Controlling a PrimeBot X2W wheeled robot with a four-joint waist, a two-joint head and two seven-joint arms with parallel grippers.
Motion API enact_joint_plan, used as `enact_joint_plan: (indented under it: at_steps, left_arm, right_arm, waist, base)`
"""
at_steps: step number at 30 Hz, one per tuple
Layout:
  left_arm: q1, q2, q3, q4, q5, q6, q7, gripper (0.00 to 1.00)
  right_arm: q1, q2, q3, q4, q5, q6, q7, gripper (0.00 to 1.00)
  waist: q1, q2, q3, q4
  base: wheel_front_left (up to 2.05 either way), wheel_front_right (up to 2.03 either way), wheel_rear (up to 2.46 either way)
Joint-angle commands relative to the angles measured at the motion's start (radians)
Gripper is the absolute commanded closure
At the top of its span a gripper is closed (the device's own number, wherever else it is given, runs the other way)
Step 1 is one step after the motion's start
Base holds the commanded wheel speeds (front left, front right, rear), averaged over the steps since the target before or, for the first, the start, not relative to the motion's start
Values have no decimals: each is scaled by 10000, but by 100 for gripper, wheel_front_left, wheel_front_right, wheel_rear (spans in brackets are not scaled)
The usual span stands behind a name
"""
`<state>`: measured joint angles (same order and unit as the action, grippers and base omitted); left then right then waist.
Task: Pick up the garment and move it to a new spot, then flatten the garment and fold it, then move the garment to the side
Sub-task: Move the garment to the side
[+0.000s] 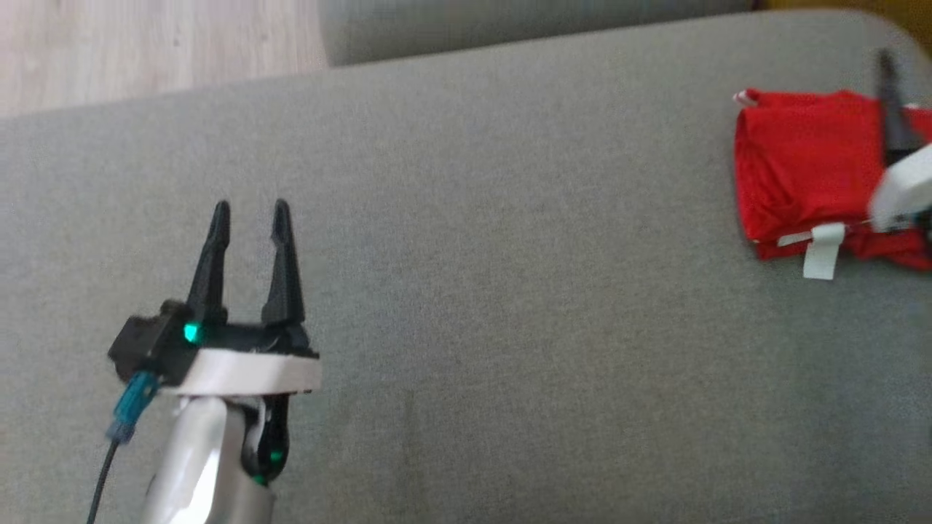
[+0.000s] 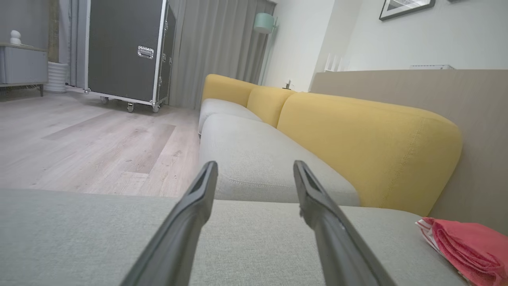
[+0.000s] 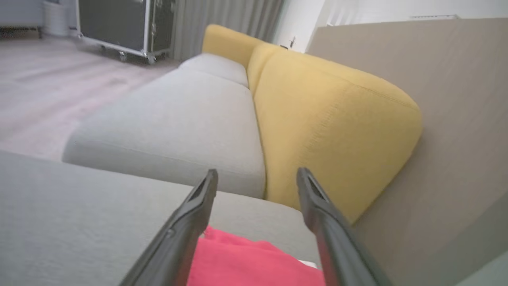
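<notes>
Head view: the folded red cloth garment (image 1: 801, 167) is seen at the right of the grey upholstered sofa cushion (image 1: 466, 218), beneath the right gripper (image 3: 258, 176), fingers spread; the left gripper (image 1: 250, 218), also spread, is well apart. The fold could be undone were cloth snagged on withdrawal.

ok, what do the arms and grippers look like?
Left gripper: two long, tapered black jaws on a black base with a green light, white collar, silvery forearm, black cable with blue plug. Right gripper: same dark tapered jaws, pale wrist housing.
</notes>
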<state>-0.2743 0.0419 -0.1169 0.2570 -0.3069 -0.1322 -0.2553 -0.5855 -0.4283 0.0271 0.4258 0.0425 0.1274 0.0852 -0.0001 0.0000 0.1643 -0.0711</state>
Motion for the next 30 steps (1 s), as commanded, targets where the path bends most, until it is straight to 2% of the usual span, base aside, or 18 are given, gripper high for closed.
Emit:
enact_joint_plan:
  at_steps: [1, 2, 3, 9, 12, 19, 22, 30]
  left_arm:
    - [56, 83, 539, -427, 53, 16, -65, 0]
    - [188, 83, 633, -482, 33, 16, -65, 0]
    - [188, 83, 633, -482, 33, 16, -65, 0]
    - [950, 83, 778, -604, -109, 16, -65, 0]
    - [1174, 83, 812, -671, -118, 16, -65, 0]
    - [1544, 83, 804, -579, -236, 175, -65, 0]
    - [1667, 83, 789, -549, -441, 182, -65, 0]
    - [1825, 83, 811, -409, -620, 190, -65, 0]
  right_arm:
    - [185, 417, 54, -713, 35, 33, -282, 0]
    - [286, 775, -9, -875, 95, 33, -452, 0]
    - [286, 775, -9, -875, 95, 33, -452, 0]
    - [1049, 2896, -260, -1264, 727, 33, -1612, 0]
    - [1549, 3468, -147, -1250, 1153, 33, -2217, 0]
    - [3115, 3772, 551, -923, 2066, 33, -3330, 0]
    - [3702, 3776, 799, -779, 2211, 33, -3452, 0]
    - [4428, 3779, 640, -1564, 2205, 33, -3467, 0]
  waist:
    - [1, 0, -620, -35]
    - [1, 0, -784, -46]
    - [1, 0, -784, -46]
    - [1, 0, -1462, 66]
    - [1, 0, -1585, 167]
    - [1, 0, -1695, 407]
    - [1, 0, -1705, 490]
    - [1, 0, -1717, 607]
  base:
    - [0, 0, 0]
    - [0, 0, 0]
    - [0, 0, 0]
    - [0, 0, 0]
    - [0, 0, 0]
    - [0, 0, 0]
    - [0, 0, 0]
    - [0, 0, 0]
